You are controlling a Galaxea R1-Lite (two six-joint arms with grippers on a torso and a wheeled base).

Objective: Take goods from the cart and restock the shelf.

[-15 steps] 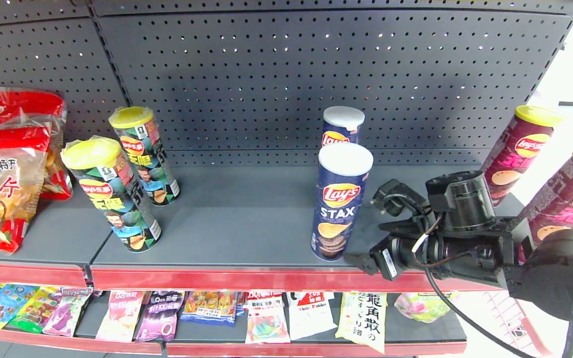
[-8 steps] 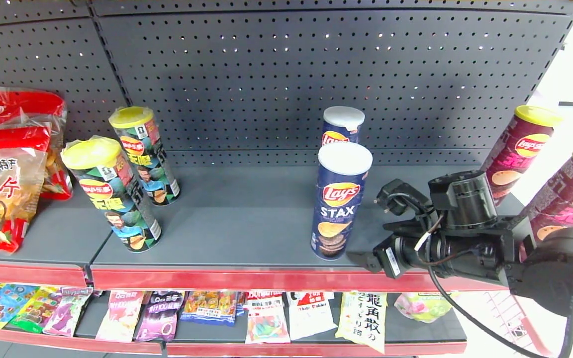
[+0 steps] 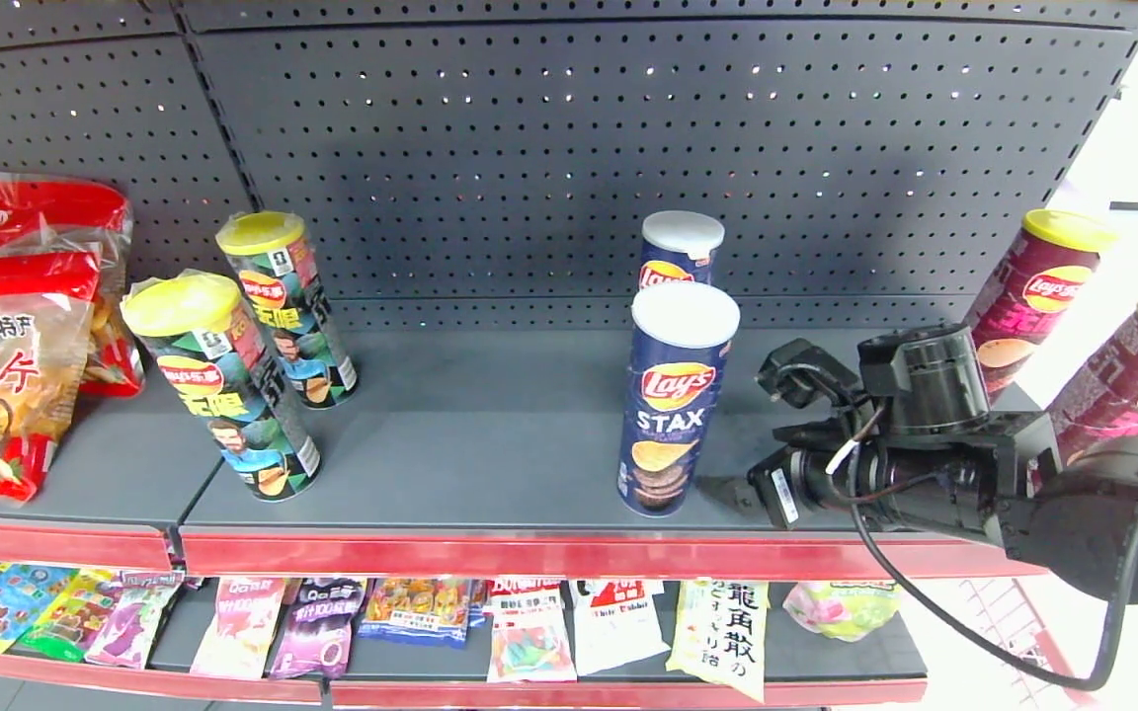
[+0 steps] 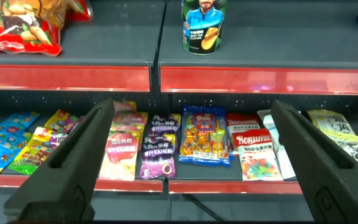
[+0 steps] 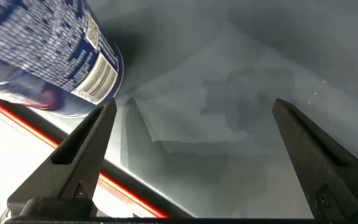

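Two dark blue chip cans stand upright on the grey shelf (image 3: 490, 434), the front one (image 3: 676, 395) near the red front edge and the other (image 3: 680, 247) behind it. My right gripper (image 3: 727, 489) sits low over the shelf just right of the front can, open and holding nothing. In the right wrist view its fingers (image 5: 79, 155) spread over bare shelf, with the blue can (image 5: 48, 50) off to one side. My left gripper (image 4: 191, 162) is open and empty in front of the lower shelf, with a green-black can (image 4: 204, 25) on the shelf above.
Two yellow-lidded dark cans (image 3: 223, 385) stand at the shelf's left, beside red snack bags (image 3: 16, 336). Two maroon cans (image 3: 1033, 296) lean at the right end. The lower shelf holds several flat snack packets (image 3: 411, 622). A pegboard back wall (image 3: 569, 148) closes the shelf.
My right arm has moved slightly, still just right of the front blue can. The cans have not moved.
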